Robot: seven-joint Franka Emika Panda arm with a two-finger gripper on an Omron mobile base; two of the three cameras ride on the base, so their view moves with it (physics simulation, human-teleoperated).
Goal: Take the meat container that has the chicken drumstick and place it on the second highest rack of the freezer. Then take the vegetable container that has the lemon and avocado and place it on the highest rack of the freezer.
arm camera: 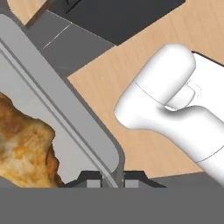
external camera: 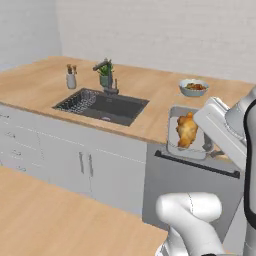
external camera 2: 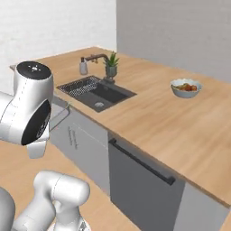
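Left base view: a pale grey rectangular meat container (external camera: 176, 144) carrying the lumpy golden-brown chicken drumstick (external camera: 186, 130) sits over the wooden counter's (external camera: 45, 85) front edge; dark sink (external camera: 102, 106) and grey bowl (external camera: 193, 87) stand apart.
Right base view: potted plant (external camera 2: 111, 66) behind sink.
Hand view: gripper (arm camera: 112, 180) clamped on container rim.

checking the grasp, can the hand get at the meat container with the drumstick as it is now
Yes, it looks so: the hand is already shut on the rim of the meat container holding the chicken drumstick, with nothing between them.

Chicken drumstick (arm camera: 24, 146) cut by hand view's left edge, bowl (external camera: 193, 87) contents too small to tell
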